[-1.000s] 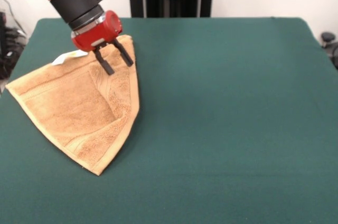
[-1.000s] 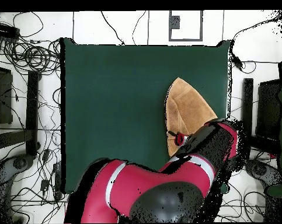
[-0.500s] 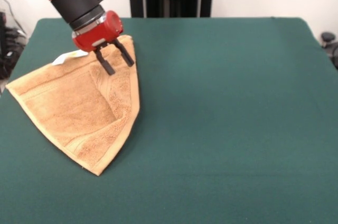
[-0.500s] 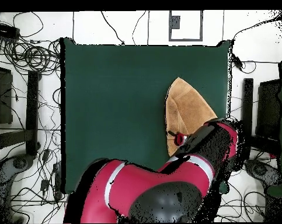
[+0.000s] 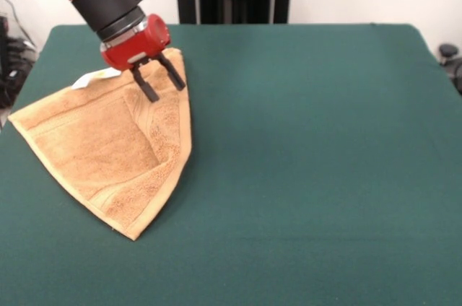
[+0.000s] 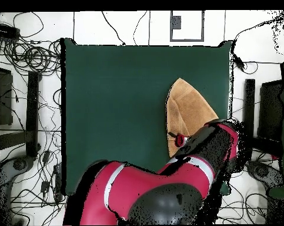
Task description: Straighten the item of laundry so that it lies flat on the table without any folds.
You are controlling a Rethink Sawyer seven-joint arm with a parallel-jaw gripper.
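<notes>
Almost nothing is changing since the earlier frames: the end effector (image 5: 158,83) is sitting a touch higher and further right in the front view, and the towel (image 5: 108,151) is lying in the same shape as before.

Front view: the end effector is hanging over the towel's far corner, two thin black fingers (image 5: 146,85) spread apart with open space between them, holding nothing. Whether the tips are touching the cloth is not resolvable. Behind the fingers a glossy red cylindrical head is joining a black wrist collar with a metal ring.

Towel: golden-tan terry, looped nap, matte. It is showing a rough triangle rather than a square, with one portion folded over the rest; the fold is running as a raised ridge down from under the fingers toward the near point. Woven border bands are running along the lower left edge. A small white tag (image 5: 88,79) is sticking out at the far left edge. The towel is lying on the left part of the desk (image 5: 303,140) in the front view, its left corner at the desk edge.

Desk: dark green, felt-like, flat, rectangular with rounded corners.

Overhead view: the towel (image 6: 188,112) is lying near the right edge, with the red and black arm (image 6: 167,188) covering its lower part.
</notes>
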